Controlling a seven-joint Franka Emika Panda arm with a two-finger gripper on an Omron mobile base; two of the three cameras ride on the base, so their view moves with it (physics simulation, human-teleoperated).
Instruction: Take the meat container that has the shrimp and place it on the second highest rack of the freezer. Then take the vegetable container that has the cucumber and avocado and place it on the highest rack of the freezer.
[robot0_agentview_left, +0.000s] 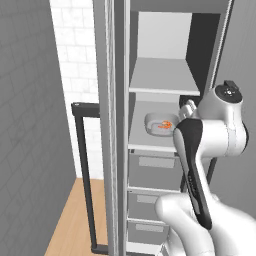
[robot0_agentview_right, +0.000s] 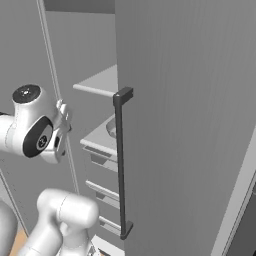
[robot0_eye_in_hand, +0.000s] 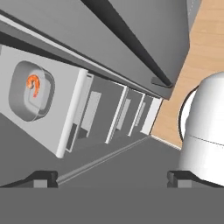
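1. The freezer (robot0_agentview_left: 165, 125) is standing open, its door (robot0_agentview_right: 190, 125) swung wide with the long black bar handle (robot0_agentview_right: 120, 165) facing the right base camera.
2. The meat container (robot0_agentview_left: 161, 124) is sitting on the lower of the two pale shelves, the second highest rack (robot0_agentview_left: 150, 142), near the shelf's front edge.
3. The shrimp (robot0_agentview_left: 164, 125) is lying curled inside that tray, a small orange-pink lump at its middle; the hand camera is catching it too (robot0_eye_in_hand: 32, 83).
4. The highest rack (robot0_agentview_left: 160, 75) is lying above it.
5. The gripper (robot0_eye_in_hand: 111, 177) is hanging apart from the tray, its two dark fingertips (robot0_eye_in_hand: 41, 178) spread wide with nothing between them.
6. Grey drawers (robot0_agentview_left: 150, 172) are stacking up beneath the shelves.
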